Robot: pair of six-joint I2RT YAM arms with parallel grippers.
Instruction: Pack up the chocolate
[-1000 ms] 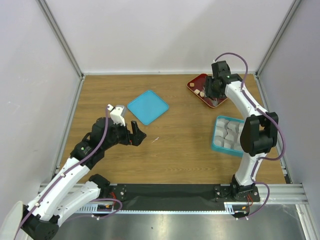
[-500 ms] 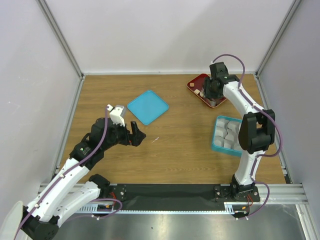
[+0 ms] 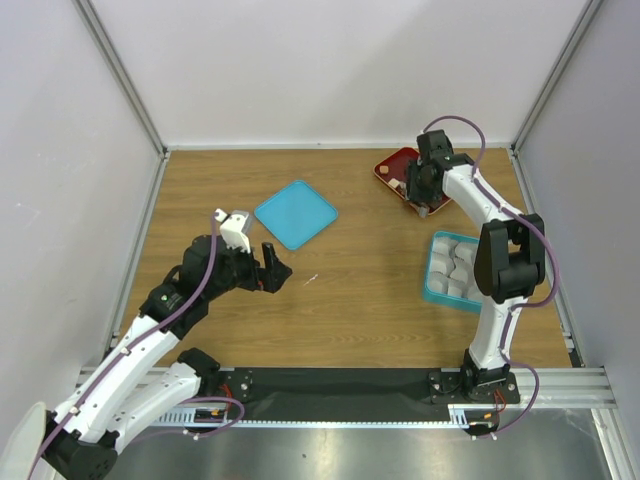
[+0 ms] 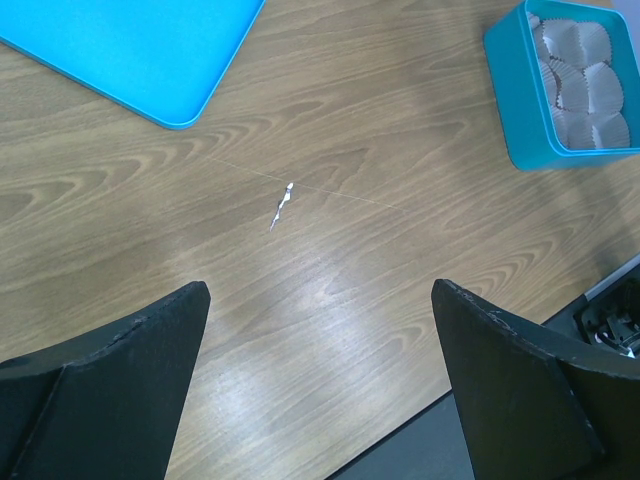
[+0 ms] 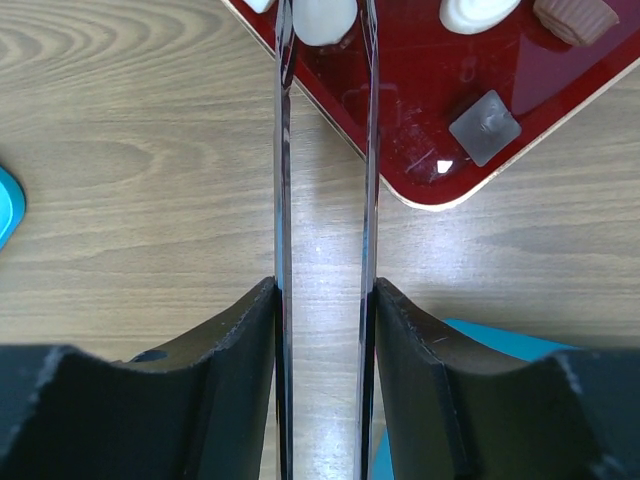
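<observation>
On the red tray (image 5: 420, 90), at the far right of the table (image 3: 350, 300), the chocolate (image 5: 478, 12) is sitting in little round pieces. Some are looking creamy white and one is looking tan with ridged sides. The right gripper (image 5: 325, 40) is reaching over the tray. Its two thin fingers are standing a little apart with one white piece (image 5: 325, 18) by them. I cannot tell if they are squeezing it. The left gripper (image 4: 320, 290) is hanging wide open over the wood, holding nothing.
</observation>
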